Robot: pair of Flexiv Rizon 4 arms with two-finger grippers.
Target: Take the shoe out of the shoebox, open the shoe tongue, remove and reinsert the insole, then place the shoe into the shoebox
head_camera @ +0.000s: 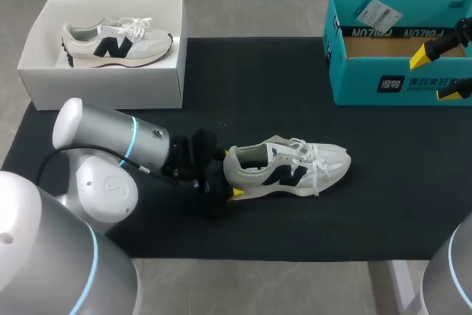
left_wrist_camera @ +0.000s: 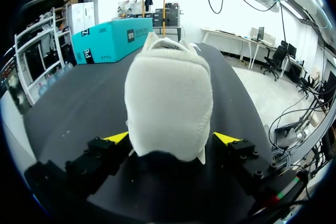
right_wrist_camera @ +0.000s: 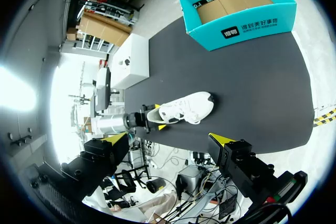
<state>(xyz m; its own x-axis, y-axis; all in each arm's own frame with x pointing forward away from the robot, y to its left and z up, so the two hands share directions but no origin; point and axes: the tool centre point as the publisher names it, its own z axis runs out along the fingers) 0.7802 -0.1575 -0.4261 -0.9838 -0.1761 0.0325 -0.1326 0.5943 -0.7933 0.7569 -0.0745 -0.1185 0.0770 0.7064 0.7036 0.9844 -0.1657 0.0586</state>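
Left wrist view, up close: the left end effector (left_wrist_camera: 170, 138) is clenched on the shoe (left_wrist_camera: 168, 98), a yellow tip pressed against each side of the heel. The shoe sits upright on its sole on the black mat (left_wrist_camera: 79, 108), toe pointing away from the fingers.

It looks light. The padded collar is soft and will squash under a hard squeeze, so the firmer heel just above the sole is the place to hold. Laces and tongue look floppy. The insole is likely thin and bendy, best pinched at its heel edge through the opening.

Further out, the surface gives working room, with the shoe well apart from both boxes. At the far left a white box (head_camera: 103, 82) holds a second shoe (head_camera: 114, 40). At the far right the teal box (left_wrist_camera: 107, 38) is open, and the right end effector (head_camera: 445, 71) hangs over it, released and holding nothing.
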